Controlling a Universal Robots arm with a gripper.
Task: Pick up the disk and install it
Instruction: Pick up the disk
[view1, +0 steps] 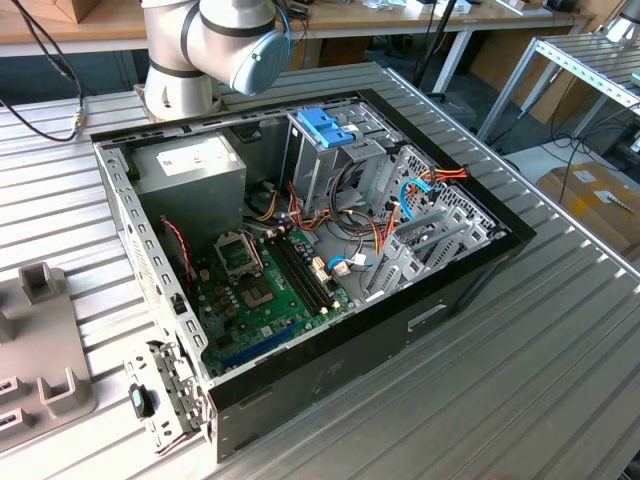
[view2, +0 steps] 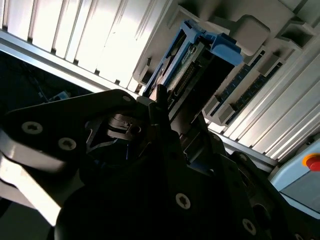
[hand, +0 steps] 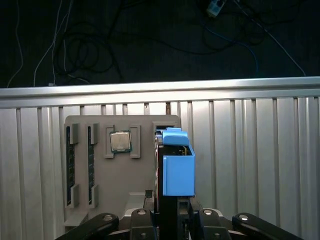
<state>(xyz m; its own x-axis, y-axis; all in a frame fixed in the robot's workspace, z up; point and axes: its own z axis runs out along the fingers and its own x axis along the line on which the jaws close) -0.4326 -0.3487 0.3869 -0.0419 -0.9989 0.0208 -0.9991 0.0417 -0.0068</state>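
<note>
The disk (hand: 178, 167), a flat drive in a blue plastic frame, is held in my gripper above the grey holder plate (hand: 122, 185) on the ribbed table. In the second wrist view the disk (view2: 202, 60) shows its connector edge and blue frame. My gripper (hand: 167, 207) sits right at the disk's near end, in line with its thin edge. The gripper (view2: 161, 107) reaches up to the drive's side in the second wrist view. The open computer case (view1: 300, 250) lies on the table in the exterior view, with the drive cage and its blue handle (view1: 325, 128) inside.
The holder plate carries a processor chip (hand: 120, 141) and two memory sticks (hand: 70, 165). In the exterior view the grey holder plate (view1: 40, 340) lies at the left, apart from the case. The arm's base (view1: 190, 60) stands behind the case. Cables hang beyond the table edge (hand: 160, 90).
</note>
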